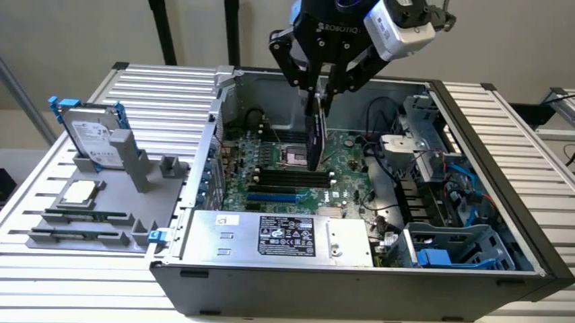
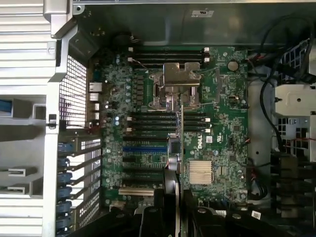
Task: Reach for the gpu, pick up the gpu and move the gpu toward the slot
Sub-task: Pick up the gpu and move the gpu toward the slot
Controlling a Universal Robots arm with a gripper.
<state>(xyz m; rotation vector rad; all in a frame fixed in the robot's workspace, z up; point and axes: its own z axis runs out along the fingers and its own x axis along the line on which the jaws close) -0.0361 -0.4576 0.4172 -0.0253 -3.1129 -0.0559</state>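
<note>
Hanging over the motherboard (image 1: 297, 165), the gripper (image 1: 316, 94) pinches the gpu (image 1: 314, 134) edgewise.

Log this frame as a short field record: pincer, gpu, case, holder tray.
pincer: shut on the gpu, above the open case
gpu: held edge-on, hanging vertically over the motherboard, lower end near the slots
case: open, lying flat, power supply along its near side
holder tray: beside the case on the exterior view's left
hard drive: standing upright in the tray
memory sticks: lying in the tray's near slots
</note>
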